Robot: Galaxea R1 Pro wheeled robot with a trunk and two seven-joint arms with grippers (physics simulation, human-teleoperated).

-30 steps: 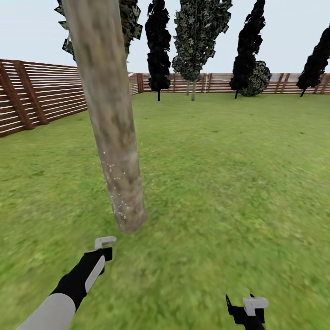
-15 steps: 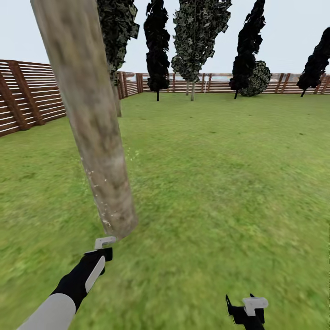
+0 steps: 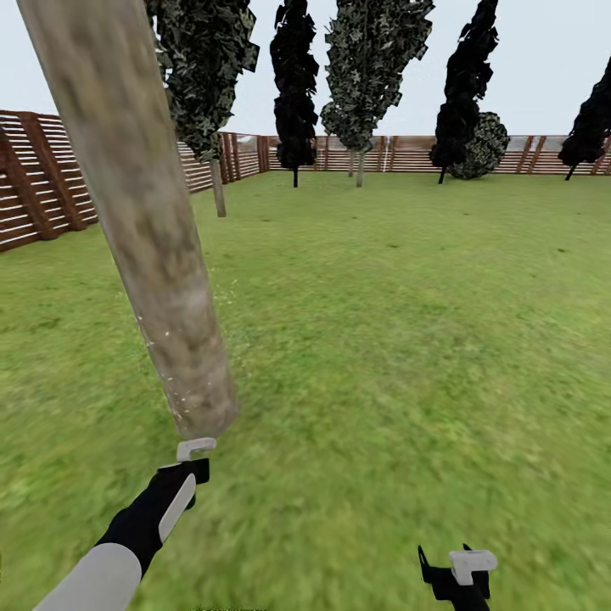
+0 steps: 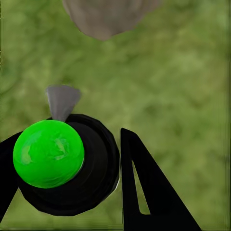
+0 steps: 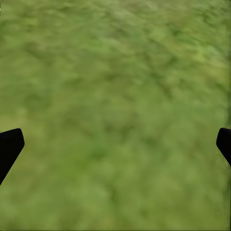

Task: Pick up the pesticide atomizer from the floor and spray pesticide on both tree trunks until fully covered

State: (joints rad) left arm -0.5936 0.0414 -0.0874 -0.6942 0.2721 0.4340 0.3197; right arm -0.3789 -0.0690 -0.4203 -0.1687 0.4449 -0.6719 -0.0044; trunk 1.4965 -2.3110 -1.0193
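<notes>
In the left wrist view my left gripper (image 4: 72, 178) is shut on the pesticide atomizer (image 4: 67, 163), a black round bottle with a bright green cap and a grey nozzle pointing at the base of a tree trunk (image 4: 103, 17). The head view has my left gripper (image 3: 193, 458) just below the foot of that thick grey-brown trunk (image 3: 144, 238), whose lower part carries tiny white specks of pesticide (image 3: 174, 356). A second, thinner tree trunk (image 3: 218, 191) stands by the fence. My right gripper (image 3: 458, 570) hangs open over grass, its fingers (image 5: 9, 147) wide apart.
Green lawn (image 3: 407, 339) stretches ahead and to the right. A brown slatted fence (image 3: 51, 187) runs along the left and the far side. Several dark trees and a round bush (image 3: 479, 144) line the far fence.
The whole view has shifted: the near trunk now sits further left and its foot closer to my left gripper. Both arms keep their places in the picture.
</notes>
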